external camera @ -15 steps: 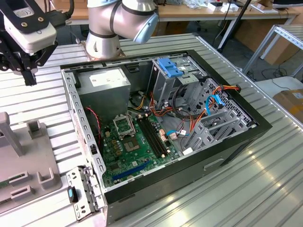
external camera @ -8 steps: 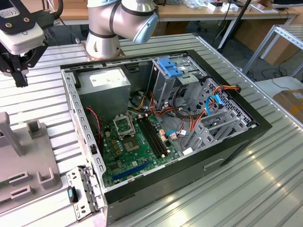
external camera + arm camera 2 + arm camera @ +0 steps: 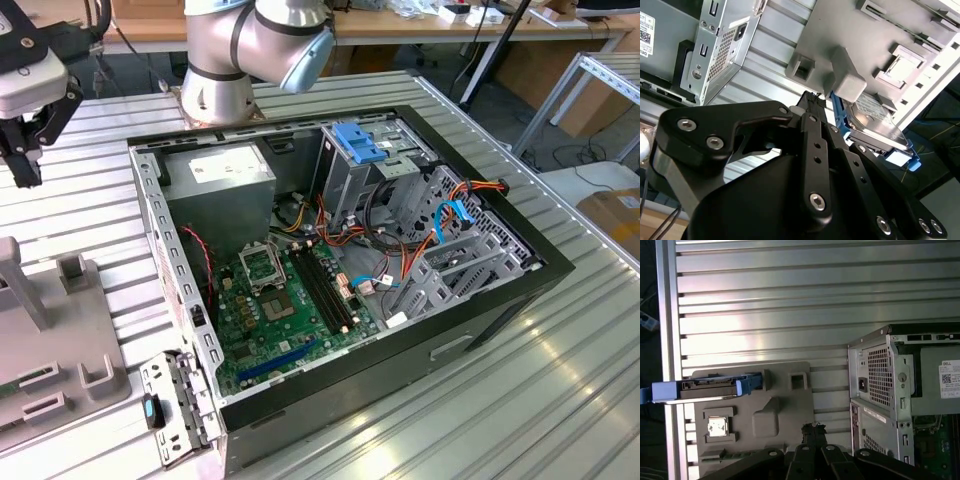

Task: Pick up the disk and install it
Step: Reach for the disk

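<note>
The disk [image 3: 707, 386] stands on its edge at one end of a grey fixture tray [image 3: 785, 410], with blue rails along its sides. In the second wrist view the disk [image 3: 875, 120] shows its silver body and white label beside a grey post [image 3: 847, 82]. My gripper [image 3: 27, 170] hangs above the table at the exterior view's left, over the tray [image 3: 60, 340]. Its black fingers meet at the tips in both wrist views, with nothing held between them. The gripper [image 3: 813, 429] is apart from the disk, over the tray's other end. The gripper [image 3: 812, 97] is also high above the tray.
An open computer case [image 3: 480, 310] lies in the middle of the slatted metal table [image 3: 560, 400]. Inside it are a grey power-supply box [image 3: 220, 175], a green motherboard [image 3: 280, 300] and a drive cage with a blue bracket [image 3: 355, 145]. The arm's base [image 3: 215, 90] stands behind the case.
</note>
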You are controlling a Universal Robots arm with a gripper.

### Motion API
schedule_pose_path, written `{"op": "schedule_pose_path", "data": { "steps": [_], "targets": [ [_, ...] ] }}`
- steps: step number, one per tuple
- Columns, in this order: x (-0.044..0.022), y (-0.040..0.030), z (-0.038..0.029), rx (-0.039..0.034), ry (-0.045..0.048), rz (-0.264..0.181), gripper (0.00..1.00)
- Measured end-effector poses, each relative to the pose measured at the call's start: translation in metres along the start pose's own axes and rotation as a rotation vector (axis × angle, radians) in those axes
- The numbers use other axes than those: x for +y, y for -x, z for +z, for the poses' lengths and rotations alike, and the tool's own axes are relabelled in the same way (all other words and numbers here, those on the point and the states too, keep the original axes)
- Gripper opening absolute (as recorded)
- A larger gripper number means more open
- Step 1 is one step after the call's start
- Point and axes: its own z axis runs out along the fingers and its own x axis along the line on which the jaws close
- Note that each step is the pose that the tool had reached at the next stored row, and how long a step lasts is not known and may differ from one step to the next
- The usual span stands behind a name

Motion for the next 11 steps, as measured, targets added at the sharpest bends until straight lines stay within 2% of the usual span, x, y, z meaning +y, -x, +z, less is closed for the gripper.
{"op": "schedule_pose_path", "data": {
  "steps": [8,11],
  "targets": [
    [-0.0007,-0.0092,-0.0002,-0.0001,0.0000,0.000,0.11],
    [-0.0016,-0.0217,-0.0006,0.0000,0.0000,0.000,0.11]
  ]
}}
